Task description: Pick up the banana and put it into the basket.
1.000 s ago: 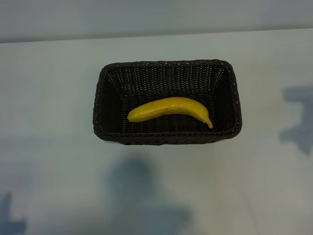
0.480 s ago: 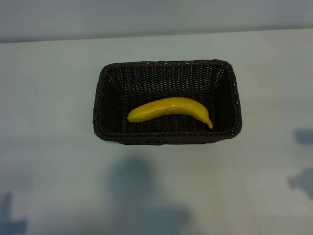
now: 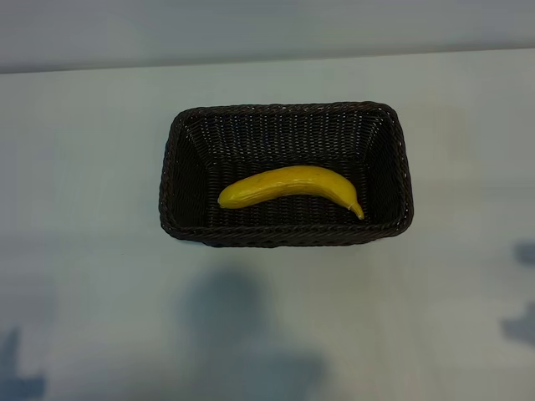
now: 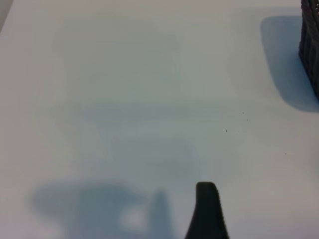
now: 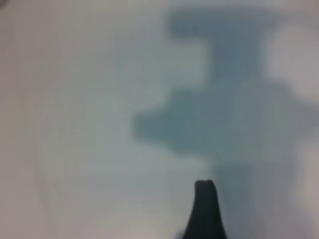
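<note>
The yellow banana (image 3: 288,185) lies inside the dark brown wicker basket (image 3: 167,180), along its floor near the front wall, its pale tip pointing right. Neither arm appears in the exterior view. Of my left gripper only one dark fingertip (image 4: 207,211) shows, hanging over bare white table, with a corner of the basket (image 4: 310,50) farther off. Of my right gripper likewise one dark fingertip (image 5: 205,209) shows above bare table and its own shadow. Both grippers are open and nothing sits by either fingertip.
The basket stands in the middle of a white table (image 3: 84,276). The table's far edge (image 3: 267,60) runs across the back. Arm shadows fall on the tabletop at the front and at the right edge.
The shadow at the right edge of the exterior view has slid toward the front right corner and shrunk. Banana and basket have not moved.
</note>
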`<move>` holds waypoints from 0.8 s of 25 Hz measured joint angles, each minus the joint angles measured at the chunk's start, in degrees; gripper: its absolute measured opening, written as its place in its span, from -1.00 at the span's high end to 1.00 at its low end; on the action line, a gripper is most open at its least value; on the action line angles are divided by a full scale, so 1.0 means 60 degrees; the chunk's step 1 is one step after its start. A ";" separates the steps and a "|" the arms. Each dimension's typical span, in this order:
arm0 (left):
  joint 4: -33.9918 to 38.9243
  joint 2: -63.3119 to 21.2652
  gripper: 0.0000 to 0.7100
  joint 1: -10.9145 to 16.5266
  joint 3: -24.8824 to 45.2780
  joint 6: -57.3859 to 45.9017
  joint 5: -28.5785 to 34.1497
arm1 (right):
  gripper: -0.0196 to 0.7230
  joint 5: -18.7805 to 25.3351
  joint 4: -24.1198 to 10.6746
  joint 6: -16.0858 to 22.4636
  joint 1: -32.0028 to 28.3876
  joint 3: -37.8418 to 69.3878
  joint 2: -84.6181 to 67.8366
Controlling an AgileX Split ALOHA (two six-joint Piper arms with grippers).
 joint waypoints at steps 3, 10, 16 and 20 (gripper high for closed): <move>0.0000 0.0000 -0.60 0.0000 0.0000 0.0000 0.0000 | -0.56 0.0000 0.0009 0.0007 0.0000 0.0000 -0.0497; 0.0000 0.0000 -0.60 0.0000 0.0000 0.0000 0.0000 | -0.56 0.0000 0.0009 0.0007 0.0000 0.0007 -0.1647; 0.0000 0.0000 -0.60 0.0000 0.0000 0.0000 0.0000 | -0.56 0.0000 0.0009 0.0007 0.0000 0.0007 -0.2983; 0.0000 0.0000 -0.60 0.0000 0.0000 0.0000 0.0000 | -0.56 0.0000 0.0009 0.0007 0.0000 0.0007 -0.3888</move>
